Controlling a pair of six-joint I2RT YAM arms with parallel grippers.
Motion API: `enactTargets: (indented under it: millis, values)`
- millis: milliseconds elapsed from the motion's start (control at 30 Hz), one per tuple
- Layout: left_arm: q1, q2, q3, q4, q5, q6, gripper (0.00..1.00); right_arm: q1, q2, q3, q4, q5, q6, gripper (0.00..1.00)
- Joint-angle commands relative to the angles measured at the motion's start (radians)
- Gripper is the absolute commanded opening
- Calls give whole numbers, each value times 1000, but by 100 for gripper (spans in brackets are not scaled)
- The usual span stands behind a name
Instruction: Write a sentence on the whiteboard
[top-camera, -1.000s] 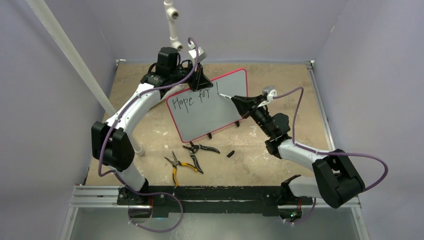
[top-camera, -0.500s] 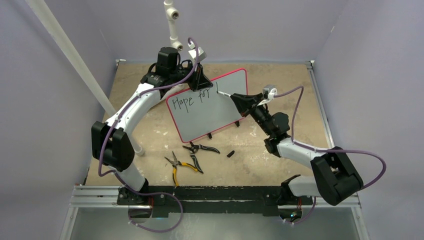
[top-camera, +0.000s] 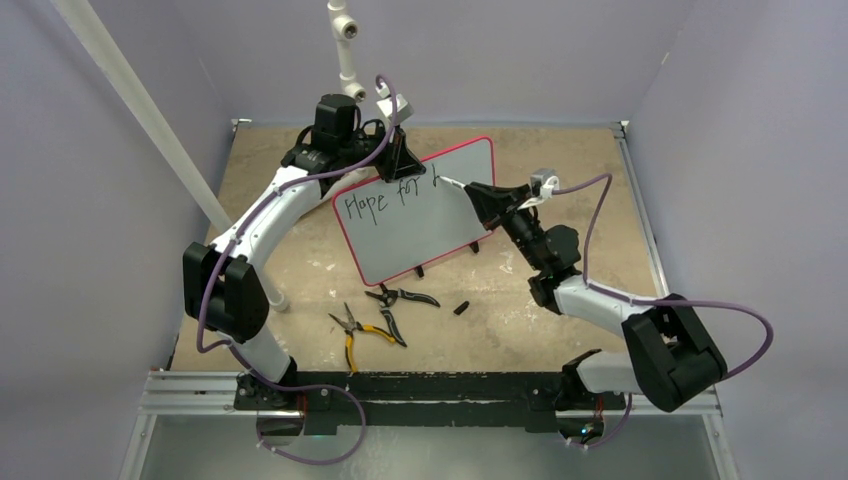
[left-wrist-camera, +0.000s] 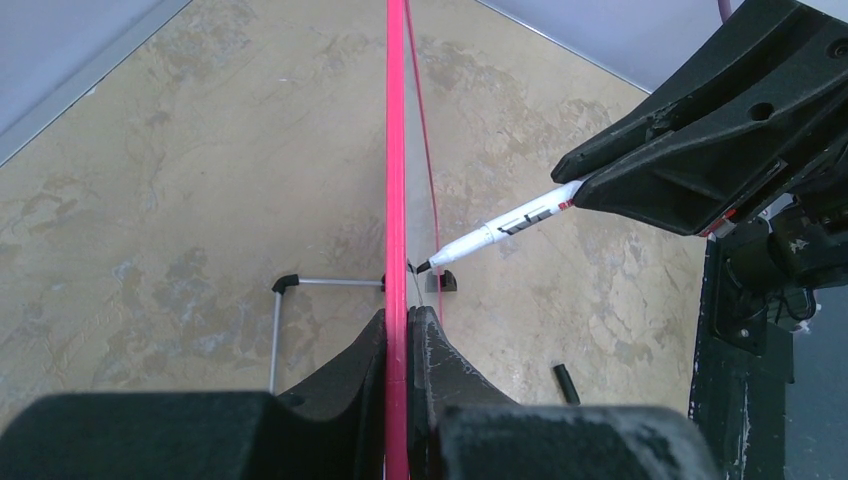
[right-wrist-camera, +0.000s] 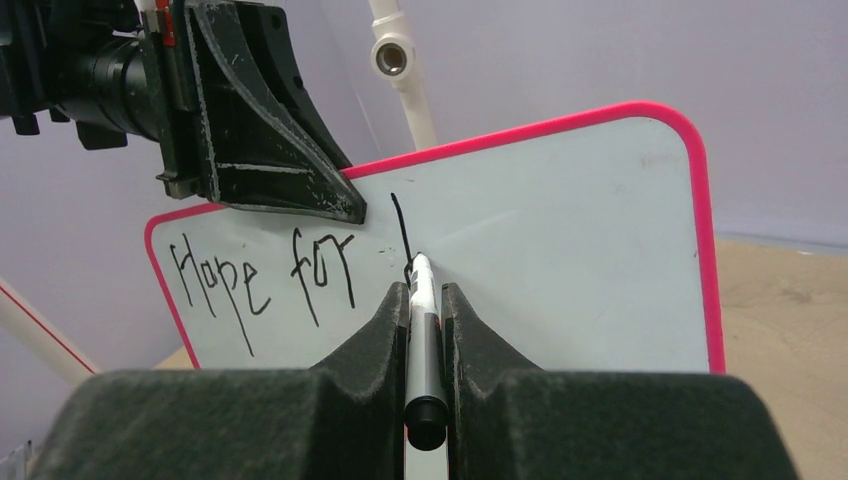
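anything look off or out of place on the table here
Nothing spilled or broken. The whiteboard stands skewed to the table edges, and black-handled pliers, yellow-handled pliers and a small black cap lie loose in front of it.

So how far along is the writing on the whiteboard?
Done: "Hope for" of the sentence is on the whiteboard. In hand: the right gripper holds the marker tip against an upright stroke starting the third word, while the left gripper clamps the board's top edge. Left: the rest of the sentence.

"Hope for" sentence (right-wrist-camera: 305, 270), on whiteboard (right-wrist-camera: 560, 230)
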Motion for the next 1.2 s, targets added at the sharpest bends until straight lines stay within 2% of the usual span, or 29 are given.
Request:
enactTargets:
  millis: [0,567,867,1167]
  values:
    - [-11,24,-27,-40,41,33,0,-4,-22,-4,20,73,-16,0]
    - [-11,21,-29,-37,42,31,0,-3,-29,-80,4,67,-4,0]
    - [-11,19,-28,-37,41,30,0,-3,-108,-45,-23,54,12,0]
    - [-11,17,-30,-37,42,31,0,-8,-72,2,-16,75,7,0]
